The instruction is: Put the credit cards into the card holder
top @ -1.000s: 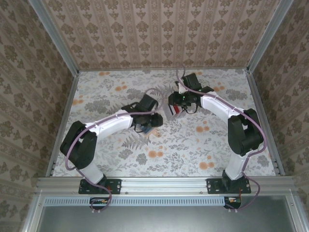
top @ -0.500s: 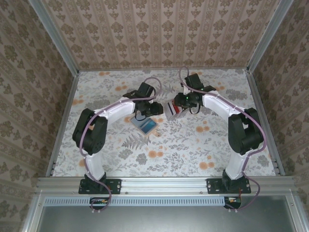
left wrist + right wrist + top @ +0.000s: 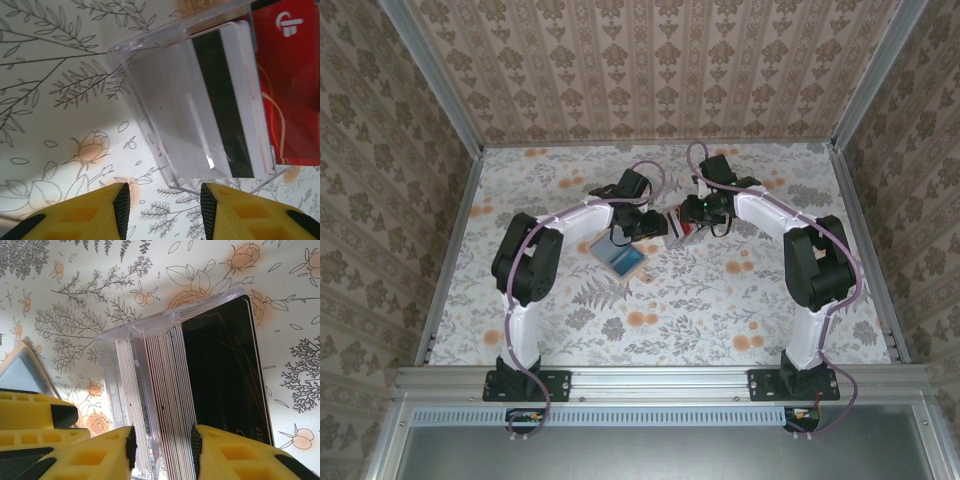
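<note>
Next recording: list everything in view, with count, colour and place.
credit cards: one stack, red, white, black, in the clear case.
clear case: one, transparent, around the cards.
card holder: one, tan, grey-blue inside, open on the table beside the left gripper.
table: one, floral white-grey-orange.
walls: three, brown patterned.
left gripper: yellow fingers, open, facing the case.
right gripper: yellow fingers, closed on the credit cards and case.
</note>
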